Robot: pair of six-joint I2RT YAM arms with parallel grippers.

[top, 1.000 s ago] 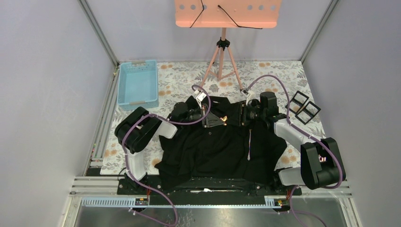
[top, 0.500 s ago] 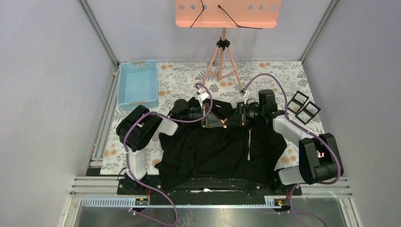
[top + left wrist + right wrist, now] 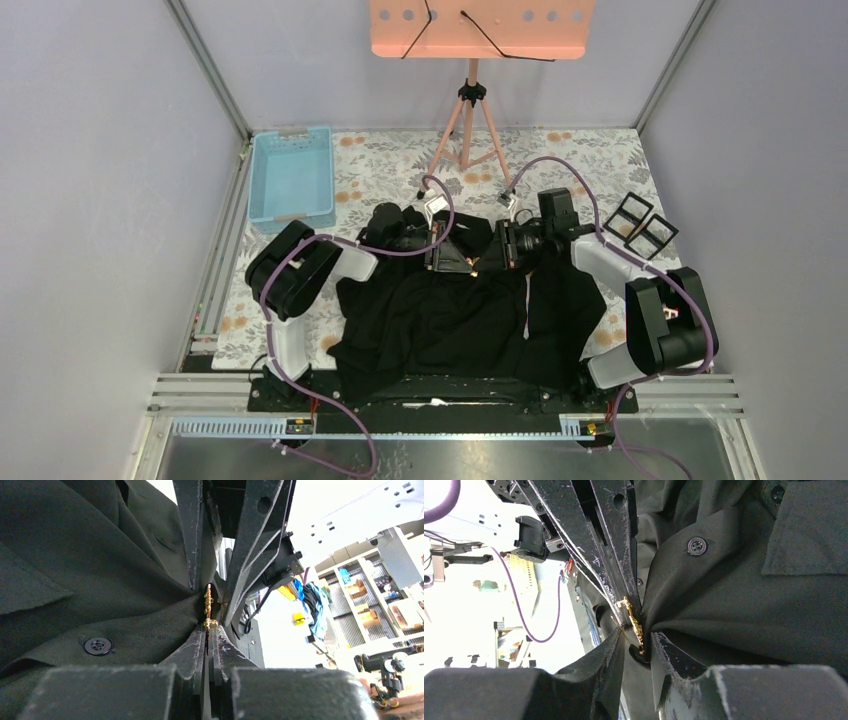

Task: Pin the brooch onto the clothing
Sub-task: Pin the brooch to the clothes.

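Over the bench (image 3: 590,160), a gold brooch (image 3: 633,622) meets the bunched black shirt (image 3: 450,320) — buttoned. Left fingers (image 3: 190,652) pinch brooch; right fingers (image 3: 599,665) are part-open at the shirt.

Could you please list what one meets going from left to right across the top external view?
light blue basket → left gripper → gold brooch → right gripper → two black square frames. The black shirt spans the middle, so it has no single place.

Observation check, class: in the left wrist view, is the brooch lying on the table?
No, the gold brooch sits among the fingers, against the black shirt.
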